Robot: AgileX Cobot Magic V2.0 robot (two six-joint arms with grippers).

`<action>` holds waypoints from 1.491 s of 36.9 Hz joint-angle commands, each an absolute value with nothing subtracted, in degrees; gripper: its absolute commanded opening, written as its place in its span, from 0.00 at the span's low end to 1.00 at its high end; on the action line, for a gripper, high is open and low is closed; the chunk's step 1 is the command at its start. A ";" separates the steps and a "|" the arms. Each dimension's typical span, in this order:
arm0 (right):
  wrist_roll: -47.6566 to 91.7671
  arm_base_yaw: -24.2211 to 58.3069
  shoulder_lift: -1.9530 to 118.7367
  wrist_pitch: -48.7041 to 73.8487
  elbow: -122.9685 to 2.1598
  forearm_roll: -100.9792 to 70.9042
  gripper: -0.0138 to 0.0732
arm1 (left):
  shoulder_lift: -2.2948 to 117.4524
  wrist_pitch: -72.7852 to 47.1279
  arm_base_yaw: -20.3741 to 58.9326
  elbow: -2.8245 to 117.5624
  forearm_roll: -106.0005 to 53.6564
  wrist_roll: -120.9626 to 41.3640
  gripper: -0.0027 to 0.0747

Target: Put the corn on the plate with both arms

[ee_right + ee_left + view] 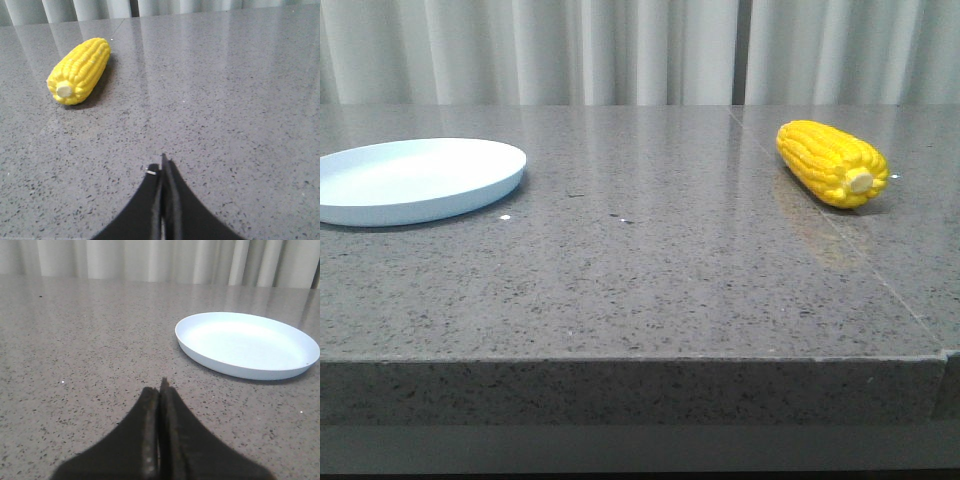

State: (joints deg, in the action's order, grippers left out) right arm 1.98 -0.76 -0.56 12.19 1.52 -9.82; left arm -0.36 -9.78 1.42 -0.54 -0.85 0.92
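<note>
Front view shows nothing of the task done yet: the corn cob [833,162] lies on its side on the grey speckled table [650,270], far right, its pale stub end turned toward the near edge, while the pale blue plate [415,179] sits bare at the far left, well apart from it. Neither of my arms appears here, and the plate's left side is cut off by the frame. Left wrist view has my left gripper [161,386] with its dark fingers pressed together, nothing between them, well up over the table with the plate near and ahead of it; the fingers are blurred and only their tips are clear. Right wrist view has my right gripper [163,162] likewise closed and empty-handed, the corn lying ahead and off to one side, not touched. A tiny white fleck near one fingertip I can't identify. Everything remains, I judge: reach, grasp, carry across, set down.
</note>
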 commanded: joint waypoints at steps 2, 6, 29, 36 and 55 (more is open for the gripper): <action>2.65 -1.14 -1.53 7.14 0.28 -9.93 0.08 | -1.36 -4.89 1.26 -1.80 -1.20 1.14 0.01; 2.65 -1.14 -1.53 7.14 0.28 -9.93 0.08 | -1.36 -4.89 1.26 -1.80 -1.20 1.14 0.01; 2.65 -1.14 -1.53 7.14 0.28 -9.93 0.08 | -1.36 -4.89 1.26 -1.80 -1.20 1.14 0.01; 2.65 -1.14 -1.53 7.14 0.28 -9.93 0.08 | -1.36 -4.89 1.26 -1.80 -1.20 1.14 0.01; 2.65 -1.14 -1.53 3.05 0.28 -9.93 0.08 | -1.36 2.17 1.26 -1.80 -1.20 1.14 0.01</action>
State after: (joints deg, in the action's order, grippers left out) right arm 1.98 -0.76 -0.56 11.23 1.52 -9.82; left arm -0.36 -7.08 1.42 -0.54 -0.85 0.92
